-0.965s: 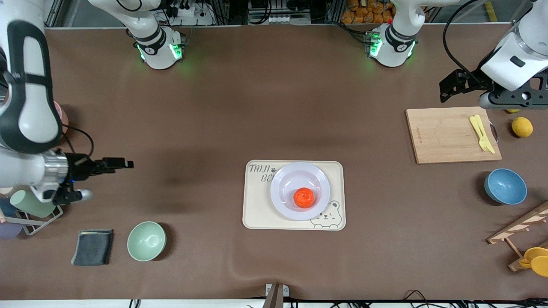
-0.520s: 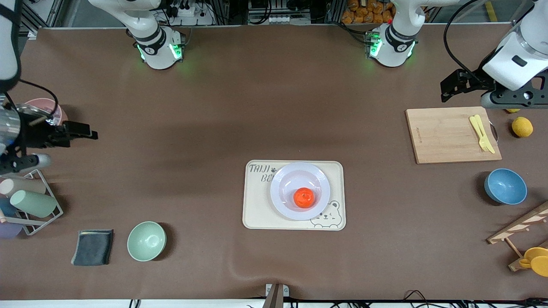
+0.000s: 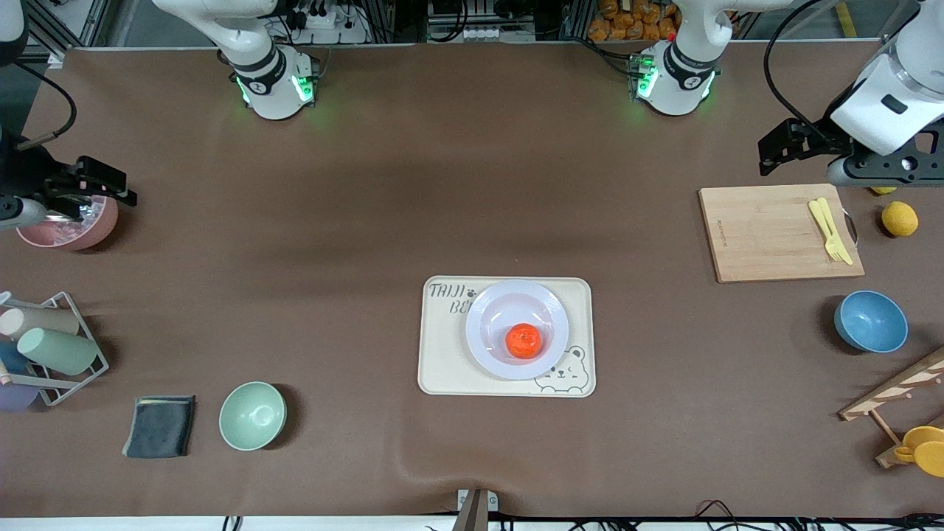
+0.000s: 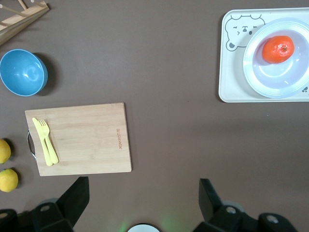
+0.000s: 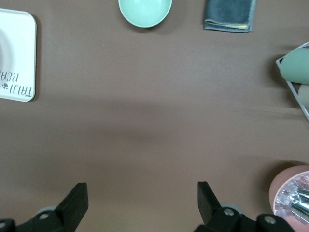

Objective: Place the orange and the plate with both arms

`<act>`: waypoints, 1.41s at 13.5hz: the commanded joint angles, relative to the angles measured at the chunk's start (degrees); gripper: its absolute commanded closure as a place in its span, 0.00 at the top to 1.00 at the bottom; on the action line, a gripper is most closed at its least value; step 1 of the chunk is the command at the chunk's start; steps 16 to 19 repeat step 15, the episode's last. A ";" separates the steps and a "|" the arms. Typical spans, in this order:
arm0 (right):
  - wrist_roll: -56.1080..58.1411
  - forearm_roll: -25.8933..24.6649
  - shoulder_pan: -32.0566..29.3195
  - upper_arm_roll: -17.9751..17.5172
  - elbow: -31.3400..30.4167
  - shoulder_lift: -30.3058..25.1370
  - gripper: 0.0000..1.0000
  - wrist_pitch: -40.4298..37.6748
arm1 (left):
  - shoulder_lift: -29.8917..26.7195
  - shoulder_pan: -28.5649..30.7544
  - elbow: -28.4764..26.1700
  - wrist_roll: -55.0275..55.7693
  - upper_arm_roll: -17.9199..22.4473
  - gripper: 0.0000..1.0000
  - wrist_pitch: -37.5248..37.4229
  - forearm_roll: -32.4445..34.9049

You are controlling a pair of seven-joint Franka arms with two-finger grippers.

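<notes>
While the orange [image 3: 523,341] sits in the sunken centre of the plate [image 3: 493,315], toward the side nearer the front camera, the plate itself rests on a cream bear-printed tray [image 3: 442,361] in the middle of the desk [image 3: 383,199]. Neither claw touches any of these. The left wrist view shows the same trio, orange [image 4: 277,49] on plate [image 4: 270,82] on tray [image 4: 231,72].

Toward the left arm's end of the desk lies a wooden cutting board [image 3: 767,236] with a yellow fork and knife [image 3: 830,230] on it, a lemon [image 3: 900,218] just beside the board and a blue bowl [image 3: 871,321] nearer the front camera than the board. The left claw [image 3: 800,151] hangs in the air at that end, just off the board's edge, its fingers [image 4: 75,195] spread wide apart and holding nothing.

Toward the right arm's end sit a mint-green bowl [image 3: 252,415], a folded dark cloth [image 3: 159,426] beside it, a wire rack with cups [image 3: 48,350], and a pink bowl [image 3: 70,225]. The right claw [image 3: 92,188] hangs over the pink bowl's rim, well apart from the tray, its fingers [image 5: 75,203] wide open and empty
</notes>
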State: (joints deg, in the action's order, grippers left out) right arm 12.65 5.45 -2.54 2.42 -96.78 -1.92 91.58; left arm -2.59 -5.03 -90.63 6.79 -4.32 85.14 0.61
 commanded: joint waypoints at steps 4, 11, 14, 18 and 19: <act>-1.31 -2.90 0.16 -0.84 2.21 0.78 1.00 2.90 | -0.84 -0.52 -0.25 0.85 0.46 1.00 0.03 -0.17; -1.22 -4.74 0.16 -0.84 2.04 0.69 1.00 2.64 | -0.84 -0.51 -0.08 0.76 0.28 1.00 0.03 -0.17; -1.22 -4.74 0.16 -0.84 2.13 0.78 1.00 2.38 | -0.75 -0.51 -0.08 0.76 0.19 1.00 0.03 -0.17; -1.22 -4.74 0.08 -0.84 2.04 0.78 1.00 2.29 | -0.75 -0.42 -0.08 0.76 0.19 1.00 0.12 -0.17; -1.22 -4.74 0.08 -0.84 2.04 0.78 1.00 2.29 | -0.75 -0.42 -0.08 0.76 0.19 1.00 0.12 -0.17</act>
